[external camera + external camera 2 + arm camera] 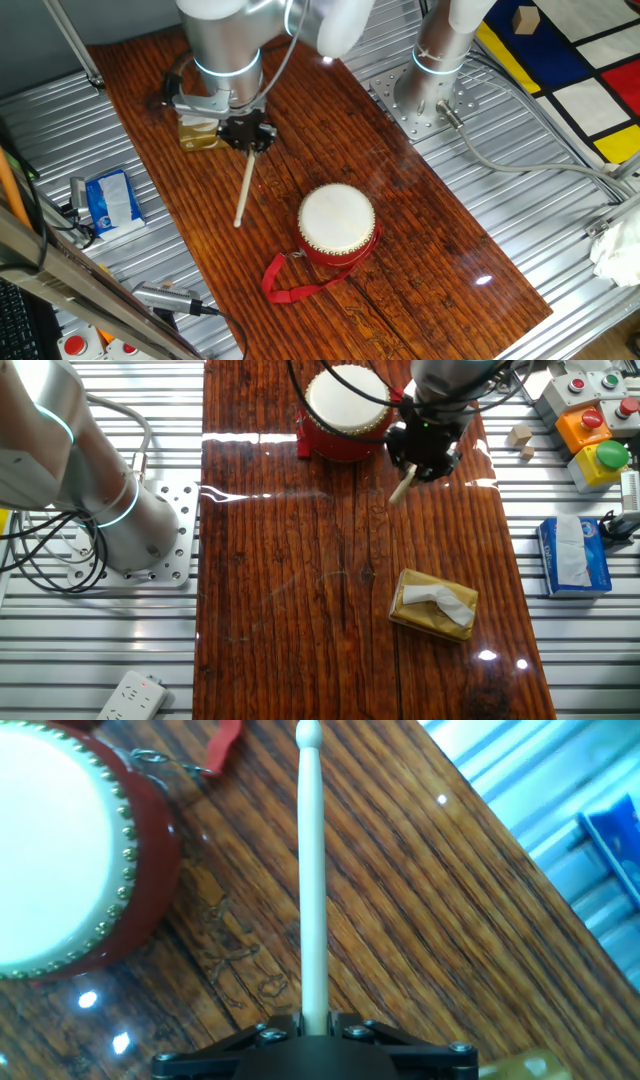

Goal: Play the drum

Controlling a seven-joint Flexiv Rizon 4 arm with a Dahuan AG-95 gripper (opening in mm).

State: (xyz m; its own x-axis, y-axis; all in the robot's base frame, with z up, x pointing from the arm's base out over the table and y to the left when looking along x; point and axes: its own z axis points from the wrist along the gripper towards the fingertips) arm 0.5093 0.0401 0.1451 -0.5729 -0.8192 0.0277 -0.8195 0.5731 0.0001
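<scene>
The drum [337, 223] has a cream-white skin, a red body and a red ribbon strap [290, 280]. It stands on the wooden table and also shows in the other fixed view [346, 405] and at the left of the hand view [60, 850]. My gripper [248, 135] is shut on a thin pale wooden stick [244, 188]. The stick [312, 870] points forward from the jaws, to the left of the drum and apart from it. In the other fixed view the gripper [425, 452] is just right of the drum, with the stick's end [402, 487] showing below it.
A yellow tissue box [433, 604] lies on the wooden board [420, 260]. A blue tissue pack [112, 200] and a handheld tool [165, 298] lie on the metal surface at the left. The arm's base [425, 95] is bolted at the back. Button boxes [590, 425] stand beside the board.
</scene>
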